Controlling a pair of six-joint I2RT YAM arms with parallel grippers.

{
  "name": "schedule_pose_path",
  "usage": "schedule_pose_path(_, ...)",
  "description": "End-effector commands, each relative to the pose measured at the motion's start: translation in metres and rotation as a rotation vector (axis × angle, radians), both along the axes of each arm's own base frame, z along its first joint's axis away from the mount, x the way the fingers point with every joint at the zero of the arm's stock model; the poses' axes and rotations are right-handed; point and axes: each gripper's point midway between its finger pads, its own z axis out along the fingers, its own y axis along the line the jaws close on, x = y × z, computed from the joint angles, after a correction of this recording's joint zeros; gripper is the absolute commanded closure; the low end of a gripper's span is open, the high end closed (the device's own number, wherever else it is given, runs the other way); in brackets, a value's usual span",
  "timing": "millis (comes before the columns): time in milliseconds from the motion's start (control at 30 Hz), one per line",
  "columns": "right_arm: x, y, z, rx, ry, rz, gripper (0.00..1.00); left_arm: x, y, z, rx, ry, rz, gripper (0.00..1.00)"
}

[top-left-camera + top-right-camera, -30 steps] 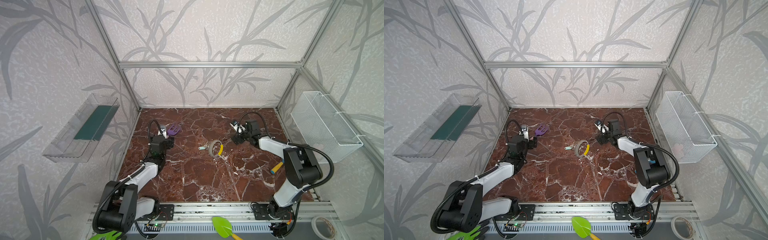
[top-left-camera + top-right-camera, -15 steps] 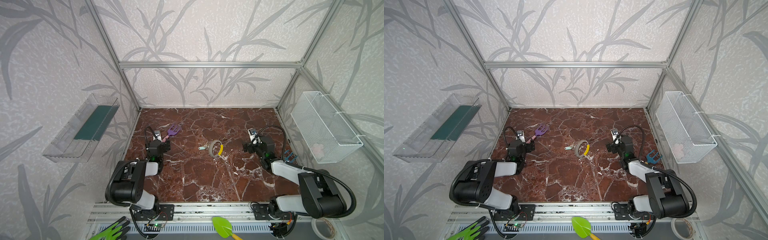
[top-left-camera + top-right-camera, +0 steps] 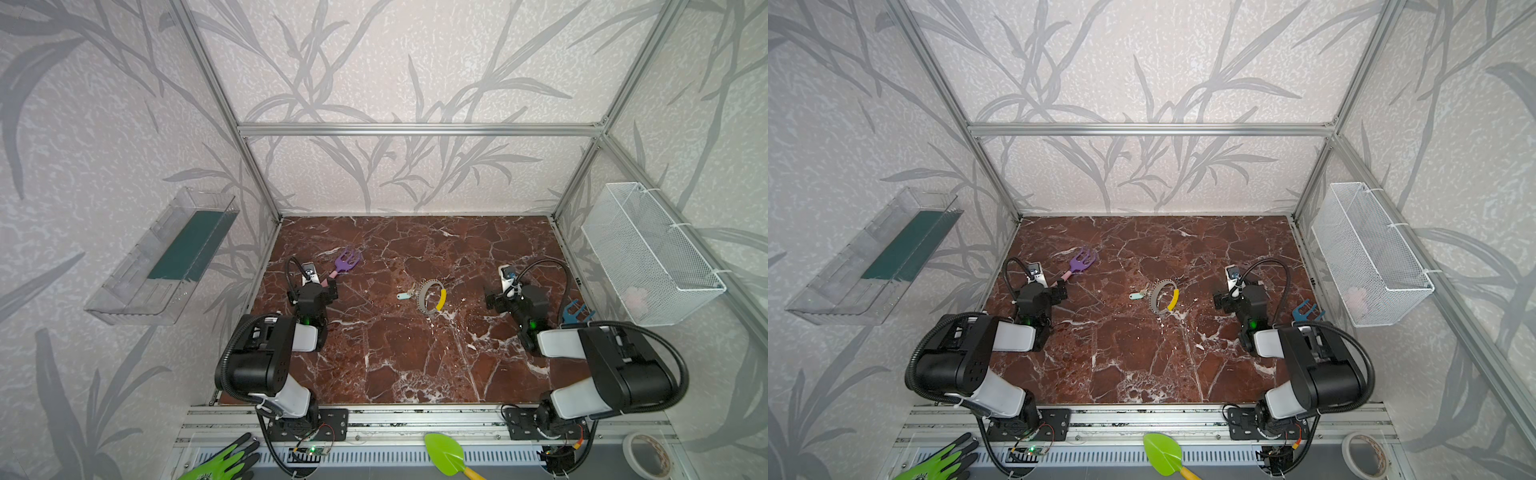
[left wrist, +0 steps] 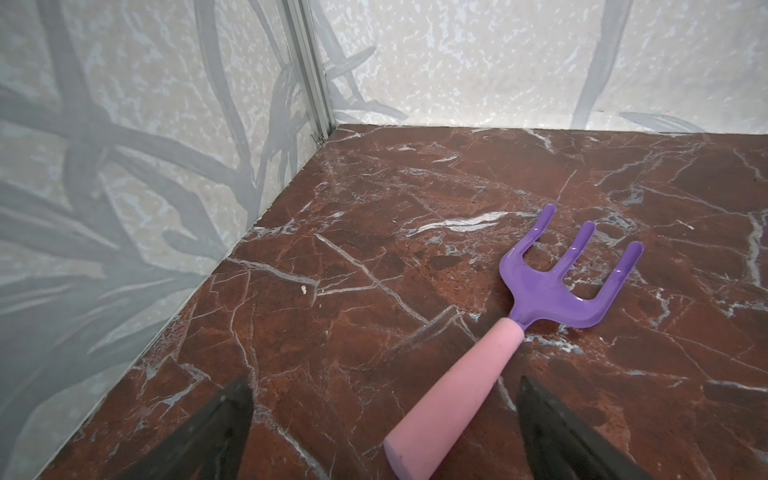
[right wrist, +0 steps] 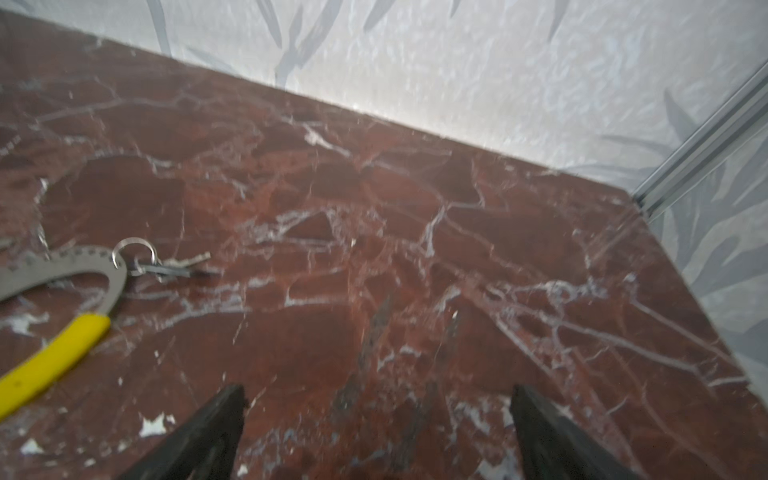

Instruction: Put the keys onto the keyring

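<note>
The keyring (image 3: 424, 293), a grey notched hoop with a yellow sleeve (image 3: 441, 300), lies mid-table in both top views (image 3: 1155, 294). The keys (image 3: 405, 294) with their pale teal tag rest at its left edge (image 3: 1136, 296). In the right wrist view a small silvery split ring with keys (image 5: 166, 266) touches the hoop (image 5: 62, 266). My right gripper (image 3: 492, 300) (image 5: 376, 399) stands open and empty to the right of the hoop. At the left, my left gripper (image 3: 329, 289) (image 4: 382, 399) is open, and a rake's pink handle end lies untouched between its fingers.
A purple rake (image 3: 347, 262) (image 4: 561, 282) lies ahead of the left gripper. A blue rake (image 3: 575, 311) sits by the right wall under a white wire basket (image 3: 648, 257). A clear bin (image 3: 166, 257) hangs on the left wall. A green trowel (image 3: 446, 455) lies off the front rail.
Both arms have folded back toward the front. The right gripper has drawn away from the keyring to the right and the left gripper has retreated a little. Keyring and keys have not moved.
</note>
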Motion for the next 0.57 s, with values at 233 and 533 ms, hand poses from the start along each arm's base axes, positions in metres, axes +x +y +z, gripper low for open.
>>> schedule_pose_path(233, 0.019, -0.003, 0.025, 0.023, -0.095, -0.041, 0.01, 0.005, 0.005, 0.008, -0.019, -0.034, 0.036, 0.01)
schedule_pose_path(533, 0.021, -0.005, 0.025, 0.027, -0.094, -0.051, 0.01, 0.005, 0.004, 0.009, -0.018, -0.037, 0.034, 0.01)
